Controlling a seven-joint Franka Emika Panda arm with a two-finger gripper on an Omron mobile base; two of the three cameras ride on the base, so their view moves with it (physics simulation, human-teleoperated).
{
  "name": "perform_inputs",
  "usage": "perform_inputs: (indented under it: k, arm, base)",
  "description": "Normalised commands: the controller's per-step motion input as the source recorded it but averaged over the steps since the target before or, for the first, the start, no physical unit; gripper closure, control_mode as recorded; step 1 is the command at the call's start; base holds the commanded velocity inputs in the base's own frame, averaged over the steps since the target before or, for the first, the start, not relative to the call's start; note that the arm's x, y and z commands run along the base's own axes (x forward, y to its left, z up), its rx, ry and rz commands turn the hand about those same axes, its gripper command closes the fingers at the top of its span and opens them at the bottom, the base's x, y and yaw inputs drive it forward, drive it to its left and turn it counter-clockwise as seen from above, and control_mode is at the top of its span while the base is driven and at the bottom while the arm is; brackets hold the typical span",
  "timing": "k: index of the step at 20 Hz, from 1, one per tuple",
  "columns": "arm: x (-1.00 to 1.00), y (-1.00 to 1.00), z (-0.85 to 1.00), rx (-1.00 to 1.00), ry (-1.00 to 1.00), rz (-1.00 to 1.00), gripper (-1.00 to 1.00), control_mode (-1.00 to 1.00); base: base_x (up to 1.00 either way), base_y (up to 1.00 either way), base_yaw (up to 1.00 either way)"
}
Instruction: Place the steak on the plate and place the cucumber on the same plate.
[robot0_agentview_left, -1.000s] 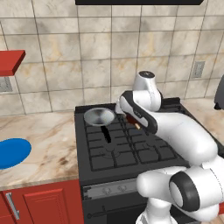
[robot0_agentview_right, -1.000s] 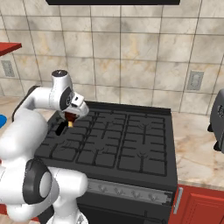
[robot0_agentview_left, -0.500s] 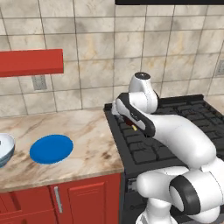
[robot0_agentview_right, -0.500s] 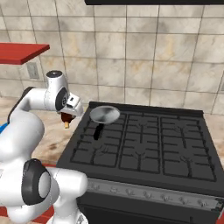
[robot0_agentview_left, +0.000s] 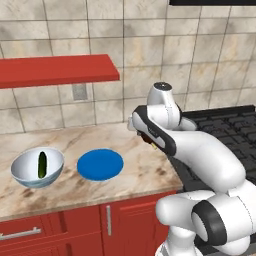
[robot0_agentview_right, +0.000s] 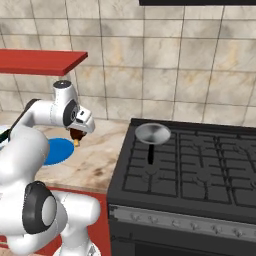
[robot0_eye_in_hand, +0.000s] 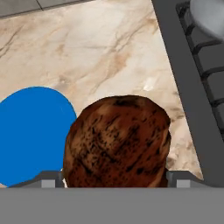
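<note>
My gripper (robot0_agentview_right: 76, 137) is shut on the steak (robot0_eye_in_hand: 117, 142), a reddish-brown chunk held above the marble counter between the plate and the stove. In the hand view the steak sits between the two fingertips (robot0_eye_in_hand: 51, 177), with the bright blue plate (robot0_eye_in_hand: 31, 133) just to its left and below. In the left base view the gripper (robot0_agentview_left: 150, 141) hangs to the right of the plate (robot0_agentview_left: 100, 164). The dark green cucumber (robot0_agentview_left: 42, 164) lies inside a pale bowl (robot0_agentview_left: 21, 173) left of the plate. The plate (robot0_agentview_right: 58, 149) is bare.
A black stove (robot0_agentview_right: 200, 172) stands right of the counter with a small grey pan (robot0_agentview_right: 153, 133) on its rear left burner. The pan's edge (robot0_eye_in_hand: 211, 15) shows in the hand view too. A red shelf (robot0_agentview_left: 55, 70) hangs on the tiled wall above the bowl.
The base has driven left, so the whole scene slid right and the plate and bowl came into view. The gripper, still holding the steak, now hangs over the counter instead of the stove.
</note>
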Motion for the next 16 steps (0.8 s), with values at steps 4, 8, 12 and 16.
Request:
perform_inputs:
  k: [4, 8, 12, 16]
  arm:
    - [0.0, 0.0, 0.0, 0.0, 0.0, 0.0, 1.0, 1.0]
    - [0.0, 0.0, 0.0, 0.0, 0.0, 0.0, 1.0, 1.0]
    - [0.01, 0.12, -0.11, 0.0, 0.02, 0.0, 1.0, -1.0]
    - [0.07, 0.0, -0.23, 0.01, 0.03, 0.0, 1.0, -1.0]
  base:
    - [0.0, 0.66, 0.0]
    - [0.0, 0.57, 0.0]
    - [0.0, 0.0, 0.0]
    - [0.0, 0.0, 0.0]
